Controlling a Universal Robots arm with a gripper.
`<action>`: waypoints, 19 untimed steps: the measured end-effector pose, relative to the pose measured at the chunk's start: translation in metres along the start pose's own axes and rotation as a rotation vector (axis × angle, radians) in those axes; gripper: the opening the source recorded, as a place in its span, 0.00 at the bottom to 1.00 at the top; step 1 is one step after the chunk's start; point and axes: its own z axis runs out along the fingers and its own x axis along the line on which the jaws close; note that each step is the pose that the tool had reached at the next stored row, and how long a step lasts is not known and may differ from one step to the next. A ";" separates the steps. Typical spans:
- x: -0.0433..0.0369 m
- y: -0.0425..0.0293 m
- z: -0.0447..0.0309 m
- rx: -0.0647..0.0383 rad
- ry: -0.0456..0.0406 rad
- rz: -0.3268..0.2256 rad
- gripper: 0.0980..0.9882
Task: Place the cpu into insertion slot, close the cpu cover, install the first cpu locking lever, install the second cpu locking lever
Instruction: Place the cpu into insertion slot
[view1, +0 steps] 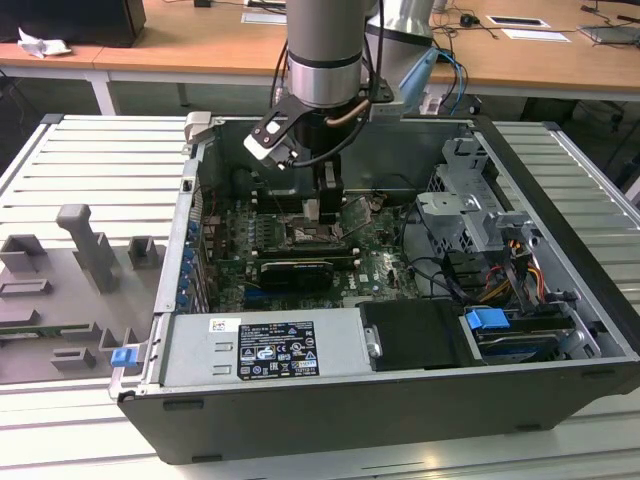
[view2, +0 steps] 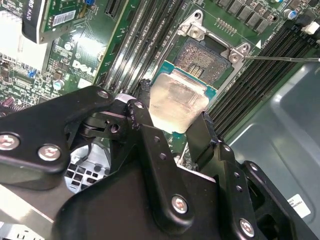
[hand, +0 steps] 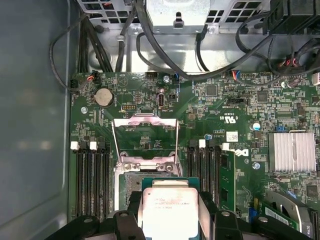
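The black jaws are clamping the flat square silvery-tan cpu (view2: 177, 102), holding it partly over the silver-rimmed, dark-centred square insertion slot (view2: 207, 57).

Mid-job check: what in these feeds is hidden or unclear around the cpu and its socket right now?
- Second wrist view: the fingers of the gripper cover two edges of the cpu; its height over the insertion slot cannot be judged.
- First wrist view: the gripper body and the picture's edge cut off part of the cpu.
- Exterior view: the arm partly blocks the slot; its pins are too small to check.
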 end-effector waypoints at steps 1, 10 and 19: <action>0.0000 -0.0001 0.0010 0.000 0.0000 0.000 0.49; -0.0002 -0.0008 0.0095 0.000 0.0000 0.000 0.49; -0.0001 -0.0015 0.0146 0.000 0.0001 0.000 0.49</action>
